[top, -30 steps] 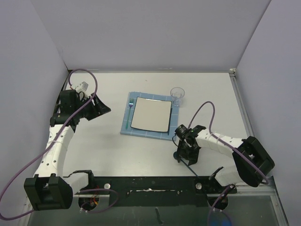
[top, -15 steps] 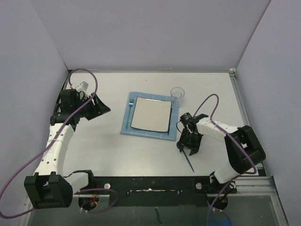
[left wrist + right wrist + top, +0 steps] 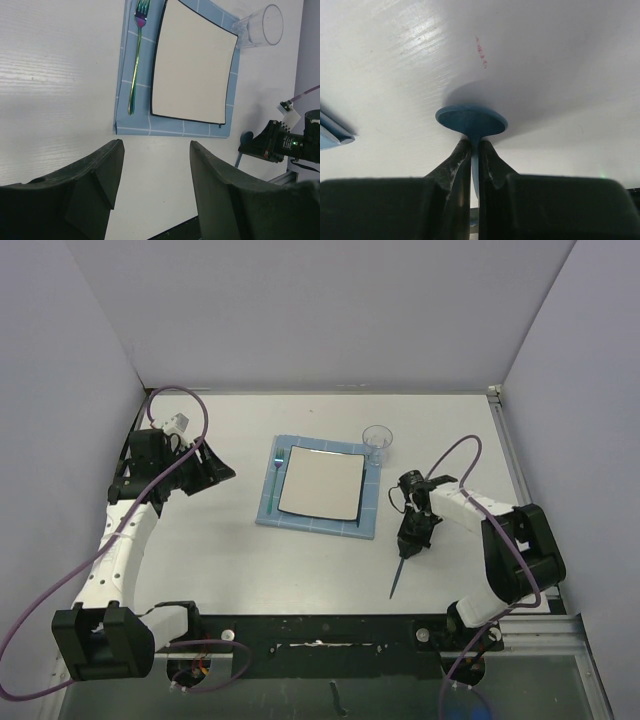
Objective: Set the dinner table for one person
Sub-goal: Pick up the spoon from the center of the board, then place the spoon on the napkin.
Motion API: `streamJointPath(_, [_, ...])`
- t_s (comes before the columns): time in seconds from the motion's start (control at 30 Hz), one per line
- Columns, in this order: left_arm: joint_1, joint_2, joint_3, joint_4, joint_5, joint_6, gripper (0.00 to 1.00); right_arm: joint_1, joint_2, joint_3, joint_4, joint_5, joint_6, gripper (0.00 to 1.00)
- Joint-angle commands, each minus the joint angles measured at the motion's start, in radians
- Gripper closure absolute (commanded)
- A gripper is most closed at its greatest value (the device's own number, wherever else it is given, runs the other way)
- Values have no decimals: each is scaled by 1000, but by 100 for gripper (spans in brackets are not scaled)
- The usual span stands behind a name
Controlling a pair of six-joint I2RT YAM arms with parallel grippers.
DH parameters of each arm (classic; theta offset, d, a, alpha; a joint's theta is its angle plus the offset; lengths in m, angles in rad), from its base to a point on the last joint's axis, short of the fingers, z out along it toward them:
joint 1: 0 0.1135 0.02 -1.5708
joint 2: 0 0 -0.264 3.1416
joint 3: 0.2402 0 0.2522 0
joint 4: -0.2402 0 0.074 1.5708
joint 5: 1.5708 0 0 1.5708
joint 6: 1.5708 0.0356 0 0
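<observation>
White matte surface of the dinner table [image 3: 300, 565] carries a blue placemat [image 3: 265, 510] with plate [image 3: 320, 485] and fork [image 3: 277, 472], a clear cup [image 3: 377, 441] at its 1 o'clock. Right jaws, at 4 o'clock, pinch a blue spoon [image 3: 471, 120] by its handle; left jaws stand spread at 9 o'clock.

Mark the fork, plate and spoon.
fork [image 3: 136, 60], left wrist view, middle of the handle
plate [image 3: 320, 483], top view, centre of its face
spoon [image 3: 471, 120], right wrist view, bowl
</observation>
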Motion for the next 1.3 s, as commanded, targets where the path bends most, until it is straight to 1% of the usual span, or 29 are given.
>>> streamJointPath(0.0, [4,-7,41,23,-2,18,47,-12,82,-25,213,87,-10,100])
streamJointPath(0.2, [4,-20,25,26,-3,15,47,-8,49,18,207,86,-43,100])
streamJointPath(0.37, [4,-26,1,42,7,6,47,-1,28,141,164,95,-95,100])
streamJointPath(0.5, [5,-35,3,45,14,6,47,5,43,248,139,93,-111,100])
streamJointPath(0.77, [7,-46,34,21,4,26,47,29,181,450,107,66,-123,100])
streamJointPath(1.07, [13,-51,19,17,-8,38,47,107,280,515,112,48,-86,100])
streamJointPath(1.27, [15,-41,17,26,-7,37,47,138,336,566,104,50,-79,100])
